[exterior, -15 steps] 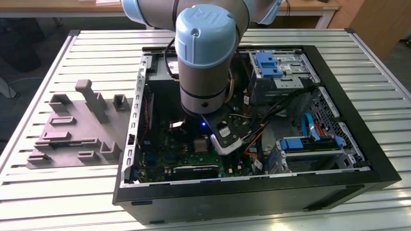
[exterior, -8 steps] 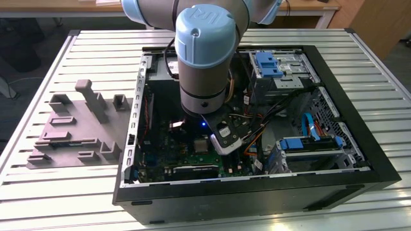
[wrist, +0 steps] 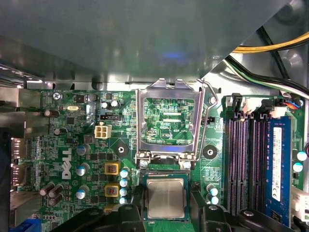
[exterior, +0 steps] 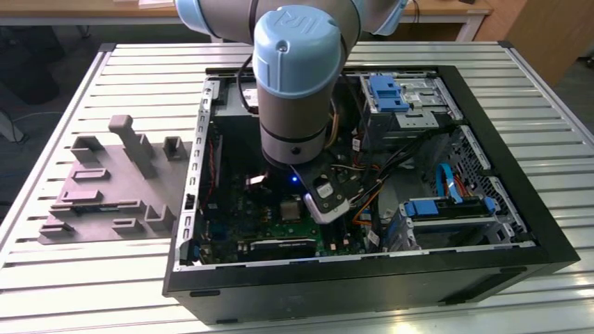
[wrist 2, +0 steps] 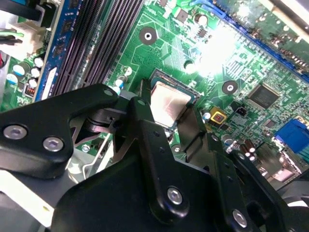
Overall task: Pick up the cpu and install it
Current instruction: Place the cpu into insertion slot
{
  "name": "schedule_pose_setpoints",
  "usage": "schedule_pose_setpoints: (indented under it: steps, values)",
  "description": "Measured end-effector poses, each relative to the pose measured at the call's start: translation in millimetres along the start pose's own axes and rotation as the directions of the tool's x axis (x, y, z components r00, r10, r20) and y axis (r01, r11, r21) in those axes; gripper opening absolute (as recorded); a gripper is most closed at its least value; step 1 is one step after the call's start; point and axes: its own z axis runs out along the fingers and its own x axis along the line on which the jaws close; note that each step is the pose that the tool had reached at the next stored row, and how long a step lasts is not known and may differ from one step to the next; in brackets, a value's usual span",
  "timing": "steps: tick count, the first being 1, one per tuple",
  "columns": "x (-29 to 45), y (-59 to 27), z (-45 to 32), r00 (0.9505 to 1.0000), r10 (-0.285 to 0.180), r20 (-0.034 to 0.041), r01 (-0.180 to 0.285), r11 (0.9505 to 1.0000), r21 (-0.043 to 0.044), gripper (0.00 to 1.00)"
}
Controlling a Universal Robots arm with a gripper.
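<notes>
The cpu, a small square chip with a silver-grey top, lies flat in its socket on the green motherboard; it also shows in the second wrist view. My gripper is down inside the computer case, straddling the chip. One black finger stands on each side, against the chip's edge, so it is closed on the chip. The socket's metal lid is swung up. In the exterior view the socket area shows just below the arm's wrist.
Dark memory slots run beside the socket, and yellow and black cables pass over the case wall. Blue drive brackets fill the exterior view's right of the case. A grey fixture plate lies on the slatted table.
</notes>
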Motion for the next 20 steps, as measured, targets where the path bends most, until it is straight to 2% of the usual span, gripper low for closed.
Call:
schedule_pose_setpoints:
  steps: [12,14,15,20]
  values:
    - [0.0,-0.1,-0.6,1.0000,0.000,-0.0011,0.000,1.0000,0.0005,0.47]
    - [0.0,-0.1,0.0,1.0000,0.000,-0.0010,0.000,1.0000,0.0003,0.48]
    - [0.0,-0.1,0.4,1.0000,0.000,-0.0009,0.000,1.0000,0.0003,0.54]
    - [0.0,-0.1,1.1,1.0000,0.000,-0.0009,0.000,1.0000,0.0003,0.54]
